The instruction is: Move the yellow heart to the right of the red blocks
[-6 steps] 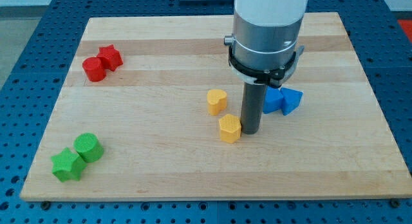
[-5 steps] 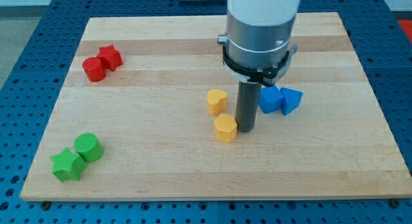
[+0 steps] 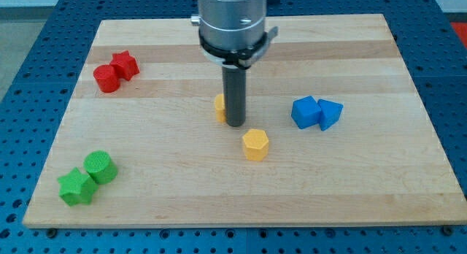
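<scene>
Yellow heart [image 3: 220, 107] sits centre frame, mostly hidden behind the rod; my tip [image 3: 235, 125] touches its right side. No hand on this rig, so no open/closed state to give. Step: pushing heart left. Next: drive up-left toward red star [image 3: 125, 65] & red cylinder [image 3: 106, 78], stopping just right of them. Yellow hexagon [image 3: 256, 144] lies lower right on tabletop [image 3: 365, 181].

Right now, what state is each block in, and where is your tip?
My tip: down on the board, against the yellow heart's right side.
Yellow heart: mostly hidden behind the rod, far right of the reds.
Yellow hexagon: alone, clear of my tip.
Red cylinder and red star: touching.
Blue blocks: touching.
Green blocks: touching.
</scene>
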